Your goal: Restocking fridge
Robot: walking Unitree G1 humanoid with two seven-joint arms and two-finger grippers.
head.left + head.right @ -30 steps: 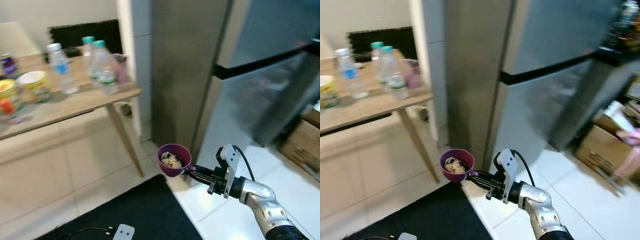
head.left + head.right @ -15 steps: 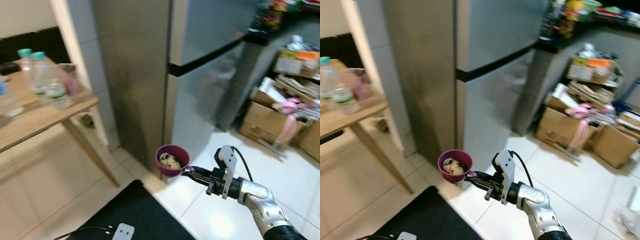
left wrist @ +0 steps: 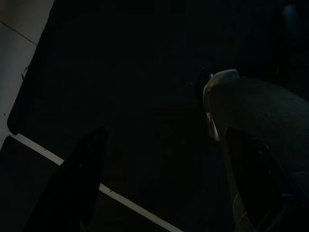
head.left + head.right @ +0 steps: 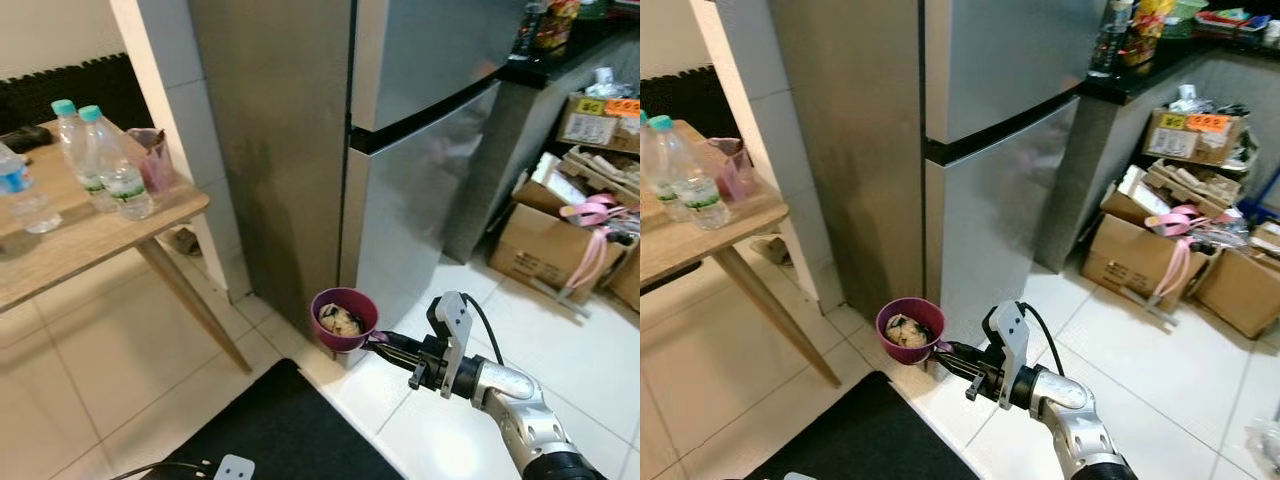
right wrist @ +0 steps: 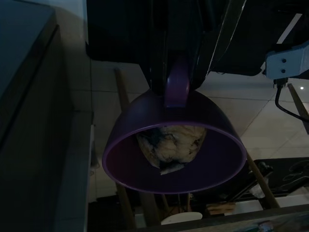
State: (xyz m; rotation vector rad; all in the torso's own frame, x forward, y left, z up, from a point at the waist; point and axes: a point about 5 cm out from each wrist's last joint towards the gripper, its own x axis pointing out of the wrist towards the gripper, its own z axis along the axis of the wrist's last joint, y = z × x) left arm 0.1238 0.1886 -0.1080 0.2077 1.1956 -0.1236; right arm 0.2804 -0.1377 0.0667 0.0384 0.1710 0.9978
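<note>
My right gripper (image 4: 385, 346) is shut on the handle of a purple bowl (image 4: 344, 318) with food in it. The bowl hangs level above the floor, just in front of the lower door of the steel fridge (image 4: 420, 160), whose doors are closed. In the right wrist view the purple bowl (image 5: 174, 145) sits close before the fingers (image 5: 159, 58), with pale food (image 5: 169, 145) inside. The left wrist view is very dark, with two fingers (image 3: 77, 179) spread apart over a dark mat.
A wooden table (image 4: 90, 235) with water bottles (image 4: 115, 165) and a pink cup (image 4: 150, 160) stands to the left. Cardboard boxes (image 4: 560, 235) pile up on the right beside a dark counter (image 4: 1140, 70). A black mat (image 4: 270, 430) lies on the white tile floor.
The camera has swung right and then slightly back, bringing the fridge and boxes into view. The bowl stays held in the right gripper at about the same spot.
</note>
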